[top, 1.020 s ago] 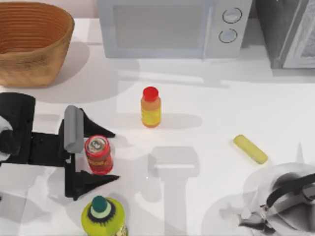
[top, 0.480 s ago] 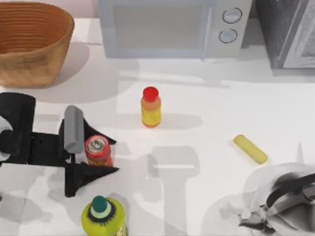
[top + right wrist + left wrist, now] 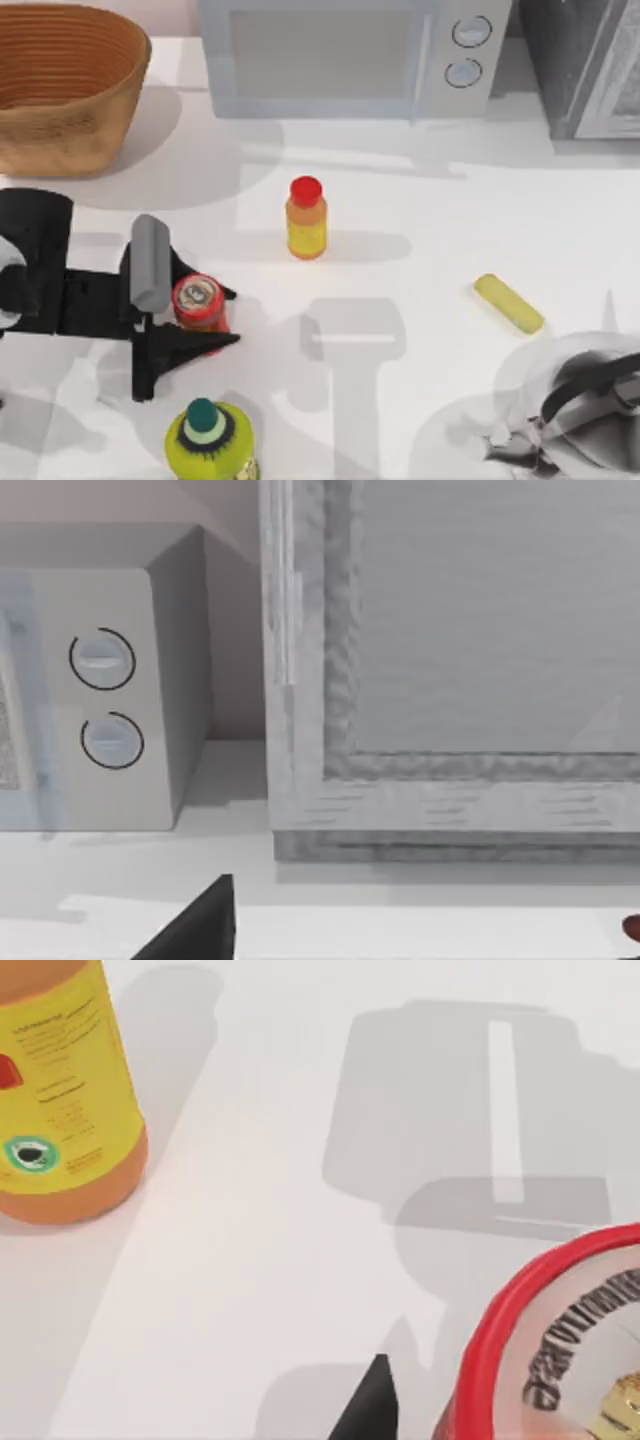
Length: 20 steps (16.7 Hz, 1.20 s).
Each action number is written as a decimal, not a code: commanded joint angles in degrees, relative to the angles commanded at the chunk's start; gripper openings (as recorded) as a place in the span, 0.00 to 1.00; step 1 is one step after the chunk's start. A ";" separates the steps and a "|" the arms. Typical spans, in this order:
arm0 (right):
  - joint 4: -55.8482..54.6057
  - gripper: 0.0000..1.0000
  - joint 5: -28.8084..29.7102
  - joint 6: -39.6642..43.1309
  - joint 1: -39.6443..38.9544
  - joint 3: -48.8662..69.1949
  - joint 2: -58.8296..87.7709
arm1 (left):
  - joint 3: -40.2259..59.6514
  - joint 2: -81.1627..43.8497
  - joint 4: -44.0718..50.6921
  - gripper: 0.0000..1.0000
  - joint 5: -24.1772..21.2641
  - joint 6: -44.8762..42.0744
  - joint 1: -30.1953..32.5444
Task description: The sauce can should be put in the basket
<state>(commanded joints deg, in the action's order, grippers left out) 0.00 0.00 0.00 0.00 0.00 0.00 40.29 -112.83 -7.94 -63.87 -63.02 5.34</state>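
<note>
The sauce can, red with a silvery top, stands on the white table at the left between the black fingers of my left gripper, which is shut on it. In the left wrist view the can's red rim is very close, with one dark fingertip beside it. At the table's far left corner sits the basket, large, woven and tan, well apart from the can. My right arm is parked at the near right corner with its gripper low over the table.
An orange-yellow bottle with a red cap stands mid-table. A lime-green bottle stands just in front of the can. A microwave and a grey cabinet line the back. A yellow stick lies at the right.
The left gripper's fingers have drawn together onto the sauce can, and the can has stayed where it was. The right arm has not moved.
</note>
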 joint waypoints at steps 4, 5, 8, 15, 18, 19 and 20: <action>0.00 1.00 0.00 0.00 0.00 0.00 0.00 | 0.00 0.00 0.00 0.00 0.00 0.00 0.00; 0.00 1.00 0.00 0.00 0.00 0.00 0.00 | 0.00 0.00 0.00 0.00 0.00 0.00 0.00; 0.00 1.00 0.00 0.00 0.00 0.00 0.00 | 0.05 -0.06 0.00 0.00 0.01 -0.10 -0.11; 0.00 1.00 0.00 0.00 0.00 0.00 0.00 | 16.80 -1.92 6.69 0.00 0.83 -3.06 1.20; 0.00 1.00 0.00 0.00 0.00 0.00 0.00 | 30.74 -2.68 14.10 0.00 1.37 -2.61 -0.31; 0.00 1.00 0.00 0.00 0.00 0.00 0.00 | 35.67 -2.86 17.15 0.00 1.54 -1.90 -1.40; 0.00 1.00 0.00 0.00 0.00 0.00 0.00 | 40.60 -3.05 20.42 0.00 1.73 -0.89 -2.88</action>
<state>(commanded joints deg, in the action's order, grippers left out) 0.00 0.00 0.00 0.00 0.00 0.00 80.88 -115.88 12.48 -62.14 -63.91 2.46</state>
